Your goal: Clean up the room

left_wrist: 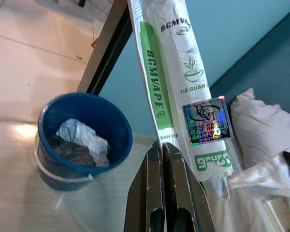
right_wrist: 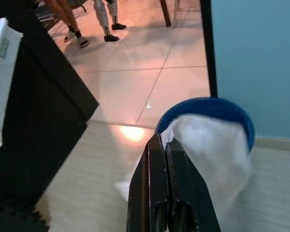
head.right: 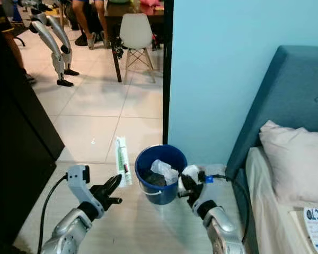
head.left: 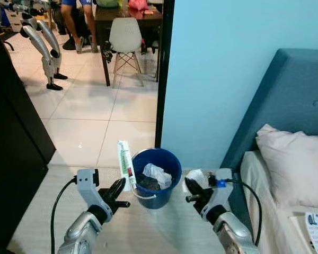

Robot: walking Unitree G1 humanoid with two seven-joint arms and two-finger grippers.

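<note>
A blue bucket (head.left: 172, 160) stands on the pale floor by the blue wall, with crumpled trash (head.left: 157, 174) inside it. My left gripper (head.left: 120, 187) is just left of the bucket, shut on the bottom end of a long white and green packet (head.left: 125, 163) that stands upright beside the rim. The packet's label (left_wrist: 183, 87) is readable in the left wrist view. On the bucket's right, my right gripper (head.left: 192, 190) is shut on a white crumpled wad (head.left: 197, 177), close to the rim. In the right wrist view the wad (right_wrist: 208, 150) hangs in front of the bucket (right_wrist: 232, 110).
A bed with a pale pillow (head.left: 294, 164) and blue headboard (head.left: 286, 95) is at the right. A dark cabinet (head.left: 10, 143) lines the left. Past the black door frame (head.left: 163, 74) are a white chair (head.left: 125, 37), a table, a seated person and another robot's legs (head.left: 47, 50).
</note>
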